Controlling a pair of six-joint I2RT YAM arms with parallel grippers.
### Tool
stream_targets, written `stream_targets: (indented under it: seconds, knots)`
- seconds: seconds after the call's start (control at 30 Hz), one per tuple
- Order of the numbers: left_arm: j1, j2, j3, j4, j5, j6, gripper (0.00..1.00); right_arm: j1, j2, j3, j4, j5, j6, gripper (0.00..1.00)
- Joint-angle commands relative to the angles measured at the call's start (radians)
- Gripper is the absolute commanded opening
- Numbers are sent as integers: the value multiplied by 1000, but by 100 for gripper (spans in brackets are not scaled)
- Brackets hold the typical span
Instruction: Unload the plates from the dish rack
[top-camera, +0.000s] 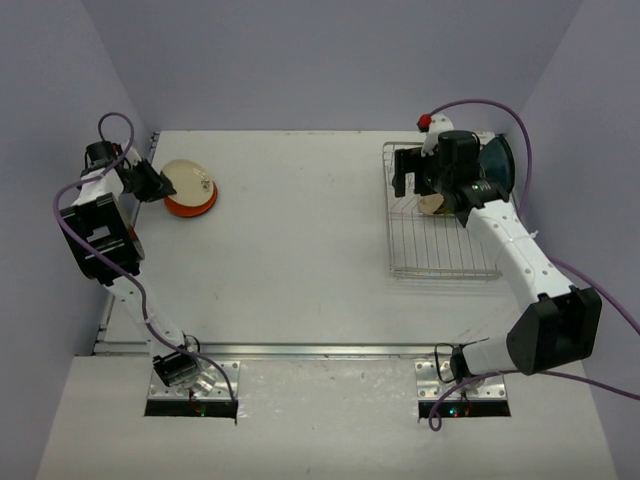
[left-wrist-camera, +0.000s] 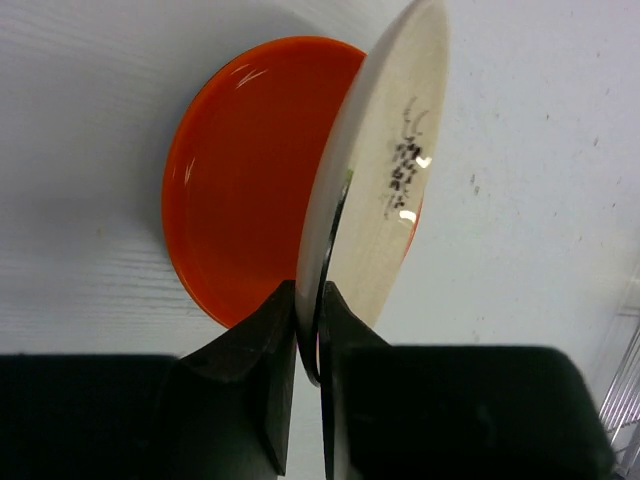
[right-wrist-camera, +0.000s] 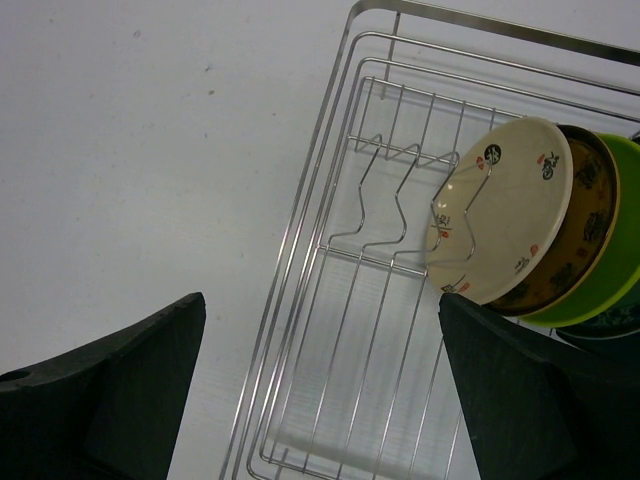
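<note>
The white tabletop (top-camera: 300, 250) is holding a silver wire dish rack (top-camera: 440, 255) far right, round plates (right-wrist-camera: 505, 215) standing inside by the wide-apart right tool (right-wrist-camera: 320, 350). Far left, the left tool (left-wrist-camera: 310, 340) is clamping a cream round plate (left-wrist-camera: 385, 180) over an orange plate (left-wrist-camera: 250, 180).

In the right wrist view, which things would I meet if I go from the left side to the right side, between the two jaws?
Bare table → left rim of the dish rack → empty upright tines → cream plate → yellow-brown patterned plate → green plate.
</note>
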Motion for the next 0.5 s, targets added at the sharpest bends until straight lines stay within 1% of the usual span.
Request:
stream_targets:
  seconds: [0.0,0.13,0.17,0.2,0.27,0.3,0.33,0.4,0.43,0.47]
  knots:
    - [5,25,22,42,27,17,25,-4,31,84,-37,73,-3,99]
    - [6,-13,-5,52,7,33,57,-5,42,91,-34,124,12,99]
    - [6,-23,-7,53,-3,41,61,-5,44,94,-32,137,15,99]
    - [6,-33,-7,53,-18,47,68,-5,47,97,-31,147,17,99]
    - [3,-76,-5,53,-89,57,92,-5,50,101,-31,158,19,99]
    - [1,-95,-5,54,-124,66,98,-5,51,100,-31,164,20,99]
    - [-5,-123,-3,56,-170,73,100,-5,51,99,-31,171,21,99]
    - [-22,-177,6,59,-273,92,100,-5,52,97,-31,181,18,99]
    - [-33,-201,7,64,-285,102,100,-5,53,97,-31,185,18,99]
    - [-49,-227,5,72,-364,117,100,-5,54,96,-29,193,16,99]
